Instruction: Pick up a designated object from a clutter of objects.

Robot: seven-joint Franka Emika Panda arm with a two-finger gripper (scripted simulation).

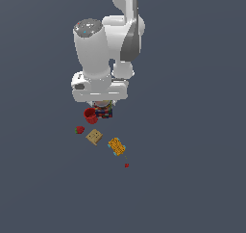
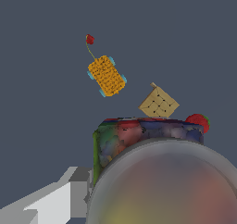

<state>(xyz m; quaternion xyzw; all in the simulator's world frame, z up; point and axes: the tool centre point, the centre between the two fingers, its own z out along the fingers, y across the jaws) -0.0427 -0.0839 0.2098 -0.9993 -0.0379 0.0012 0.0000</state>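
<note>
Across the plain grey worktop (image 1: 192, 179), your arm hangs straight down over the can (image 1: 104, 112); the tool's (image 1: 103, 106) grip can't be told.

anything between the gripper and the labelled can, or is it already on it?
Nothing visible stands between them. The gripper is right over the labelled can, which fills the wrist view. The red cup sits right beside the can on the exterior view's left, possibly touching; the near finger may crowd it. Finger contact with the can can't be judged.
</note>
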